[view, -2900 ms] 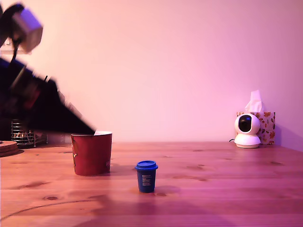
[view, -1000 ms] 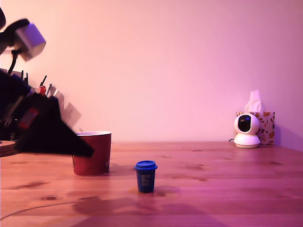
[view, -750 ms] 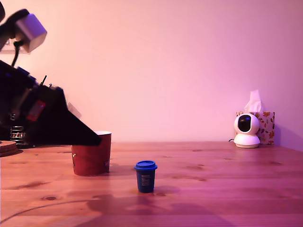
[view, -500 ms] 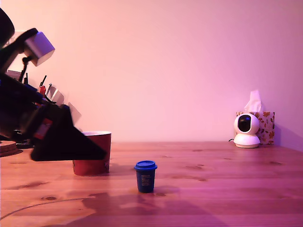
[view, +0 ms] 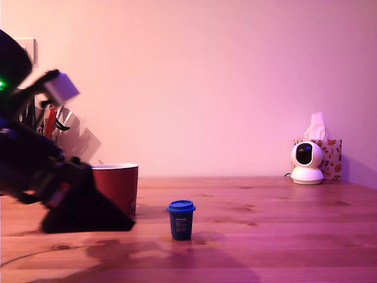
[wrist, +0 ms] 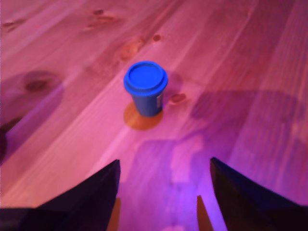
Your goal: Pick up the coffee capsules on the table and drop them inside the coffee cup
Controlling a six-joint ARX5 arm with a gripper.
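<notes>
The broad knotty wooden table fills the lower part of the exterior view and runs back to a plain pale wall; most of its surface lies bare, with open board from the middle out to the exterior view's right edge. At the exterior view's left the dark robot arm slants down over the table, blurred, a small pale box-shaped camera on its upper side; its black wedge-shaped gripper hangs low, just above the wood, and overlaps the front of the dark red tapered coffee cup with a pale rim; the cup stands upright behind it. In the wrist view the gripper has its two dark fingers spread wide apart with nothing between them but bare wood. The small blue lidded coffee capsule with a pale label stands upright on the table, to the exterior view's right of the cup and nearer the camera, apart from both cup and gripper; in the wrist view the capsule sits ahead of the open fingers, roughly in line with the gap, with free wood all round it. Far back at the exterior view's right, near the table's rear edge, a white rounded security camera with a black face stands just in front of a floral-patterned tissue box; both are well away from the capsule.
</notes>
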